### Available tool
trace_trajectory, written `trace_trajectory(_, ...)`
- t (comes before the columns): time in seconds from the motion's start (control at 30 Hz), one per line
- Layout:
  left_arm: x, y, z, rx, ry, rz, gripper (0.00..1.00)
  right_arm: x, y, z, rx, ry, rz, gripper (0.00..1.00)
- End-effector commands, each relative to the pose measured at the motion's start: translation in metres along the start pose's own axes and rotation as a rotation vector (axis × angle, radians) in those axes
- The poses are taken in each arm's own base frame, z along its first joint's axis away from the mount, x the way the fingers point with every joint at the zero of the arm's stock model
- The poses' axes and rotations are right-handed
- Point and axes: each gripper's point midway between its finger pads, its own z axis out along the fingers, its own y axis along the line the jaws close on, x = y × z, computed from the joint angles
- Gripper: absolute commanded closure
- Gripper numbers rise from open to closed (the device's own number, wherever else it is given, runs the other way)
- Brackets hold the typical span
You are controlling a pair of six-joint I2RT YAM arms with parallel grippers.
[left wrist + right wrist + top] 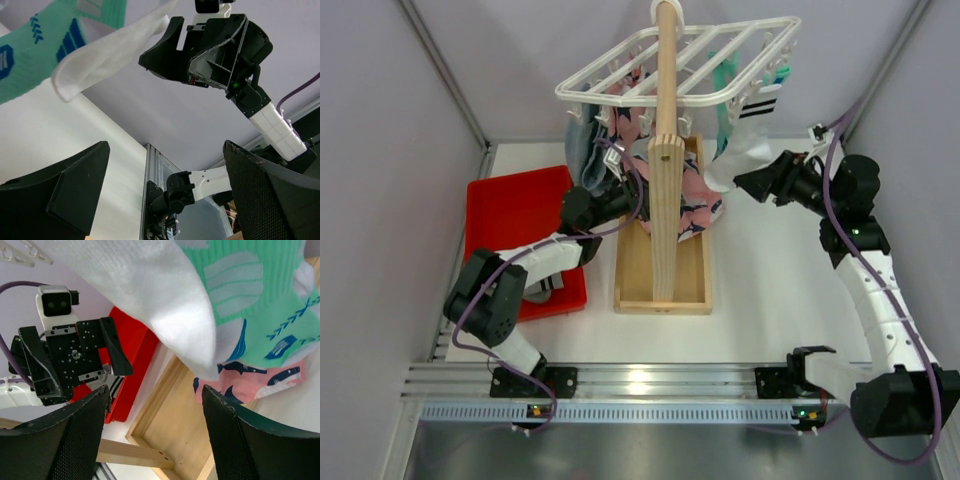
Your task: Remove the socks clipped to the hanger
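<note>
Hanger (680, 62) hung off the top of the wooden post (666, 150), with the socks dangling from its far-right side.

- White sock (740, 150), with black bands near its cuff, hung lowest. Its toe sat just in front of the right gripper (742, 183).
- Teal sock (250, 300) hung directly behind the white one, the two overlapping. The pink cloth (250, 380) lay below them.
- Right gripper: jaws spread wide and nothing between them. The white toe drooped just above and ahead of the gap, and I couldn't tell whether it touched.
- Left gripper (623, 190): jaws also apart and empty, raised and reaching behind the post toward the socks.

Handling, as judged:
- The socks looked light, limp knit. They would fold and bunch under the pads, with no breakage risk and decent grip on the fabric.
- The toe end is the nearest hold, but it stretches before the clip (30, 255) lets go.
- Pinching mid-foot or higher, nearer the cuff, should pass a downward tug to the clip more directly.
- The hanger looked light and free to swing, so a hard pull would probably tilt the frame rather than free the sock.
- Care would be needed to pinch the white sock alone and not the teal layer behind it.
</note>
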Motion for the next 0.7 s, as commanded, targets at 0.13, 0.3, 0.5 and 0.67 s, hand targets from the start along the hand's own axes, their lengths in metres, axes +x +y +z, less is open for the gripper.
trace_trajectory(0.13,-0.013,-0.009,-0.002,-0.018,-0.076,0.097,0.02,-0.022,0.005,0.031,-0.104,-0.076,-0.058,0.28)
trace_trajectory(0.3,-0.013,0.000,-0.001,-0.048,-0.088,0.092,0.02,-0.028,0.001,0.047,-0.101,-0.098,-0.080,0.31)
trace_trajectory(0.5,-0.009,0.008,0.000,-0.062,-0.079,0.092,0.02,-0.020,0.009,0.052,-0.142,-0.079,-0.083,0.46)
trace_trajectory(0.67,-0.009,0.004,0.011,-0.028,-0.053,0.118,0.02,-0.014,0.037,0.059,-0.243,-0.058,-0.060,0.85)
